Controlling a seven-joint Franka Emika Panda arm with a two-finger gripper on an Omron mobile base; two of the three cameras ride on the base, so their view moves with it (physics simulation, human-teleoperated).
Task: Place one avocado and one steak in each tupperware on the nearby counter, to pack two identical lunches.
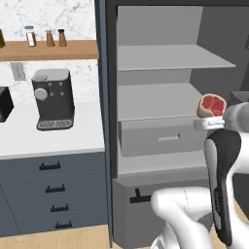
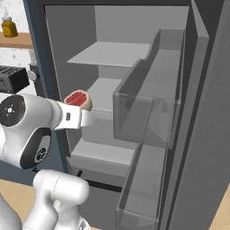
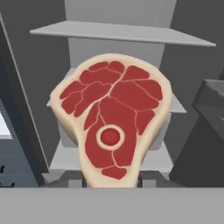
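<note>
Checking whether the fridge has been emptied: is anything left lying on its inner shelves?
No: in the left base view the fridge shelves lie bare, and the steak is up in the hand in front of them.

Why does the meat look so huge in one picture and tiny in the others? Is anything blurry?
Hand view: the steak sits right at the camera, so it looms large and sharp. Left base view: steak is small and slightly soft-edged at the end effector. Right base view: flat, even rendered light, no glare.
</note>
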